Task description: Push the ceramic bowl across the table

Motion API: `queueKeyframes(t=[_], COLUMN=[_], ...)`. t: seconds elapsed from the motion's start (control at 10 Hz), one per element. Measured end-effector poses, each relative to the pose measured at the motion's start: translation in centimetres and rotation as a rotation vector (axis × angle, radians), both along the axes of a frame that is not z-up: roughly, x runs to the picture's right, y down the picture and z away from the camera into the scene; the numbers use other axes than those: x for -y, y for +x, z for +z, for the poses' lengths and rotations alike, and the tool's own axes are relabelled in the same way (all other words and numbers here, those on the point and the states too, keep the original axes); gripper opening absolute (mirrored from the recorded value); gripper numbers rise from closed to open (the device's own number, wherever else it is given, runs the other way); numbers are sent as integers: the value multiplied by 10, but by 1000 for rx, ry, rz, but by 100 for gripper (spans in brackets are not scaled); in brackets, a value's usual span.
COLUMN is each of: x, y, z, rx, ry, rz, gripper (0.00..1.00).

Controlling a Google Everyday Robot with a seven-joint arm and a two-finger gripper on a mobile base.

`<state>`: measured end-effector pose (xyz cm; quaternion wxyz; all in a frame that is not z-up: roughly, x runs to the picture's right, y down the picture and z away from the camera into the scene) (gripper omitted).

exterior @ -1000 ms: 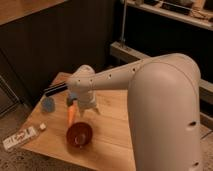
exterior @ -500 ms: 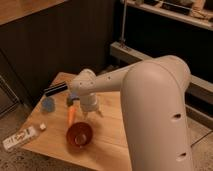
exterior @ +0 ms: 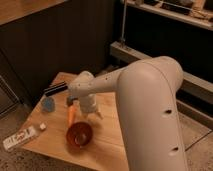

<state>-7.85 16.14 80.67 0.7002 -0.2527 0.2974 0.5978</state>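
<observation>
Ceramic bowl [exterior: 80, 134] nr table [exterior: 52, 132] edge; orange obj [exterior: 72, 115], tool [exterior: 89, 111] (state unclear) just behind

- The pincer [exterior: 90, 111] hangs under the wrist over the middle of the table [exterior: 52, 150], just beyond the ceramic bowl [exterior: 80, 134]. It does not touch the bowl.
- The arm [exterior: 150, 110] covers the table's right side and far right corner, and the picture's lower edge cuts the arm off.
- The orange thing [exterior: 72, 116] has its upper end in view left of the pincer, and what it is cannot be told.
- The white-labelled bottle [exterior: 19, 138] carries print too small to read.
- The small white block [exterior: 43, 127] is too small to identify.
- The shelf [exterior: 170, 11] is cut off by the top and right edges, and its load cannot be made out.
</observation>
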Motion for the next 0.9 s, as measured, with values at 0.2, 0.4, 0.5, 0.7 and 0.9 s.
queueKeyframes(t=[0.2, 0.4, 0.5, 0.7, 0.9], x=[-4, -6, -6, -5, -5], y=[-1, -3, -3, -6, -8], z=[0, 1, 1, 0, -2], rx=[11, 16, 17, 26, 42], ry=[-20, -40, -45, -51, -55], rz=[-33, -57, -60, -66, -78], gripper=[65, 65, 65, 65, 65])
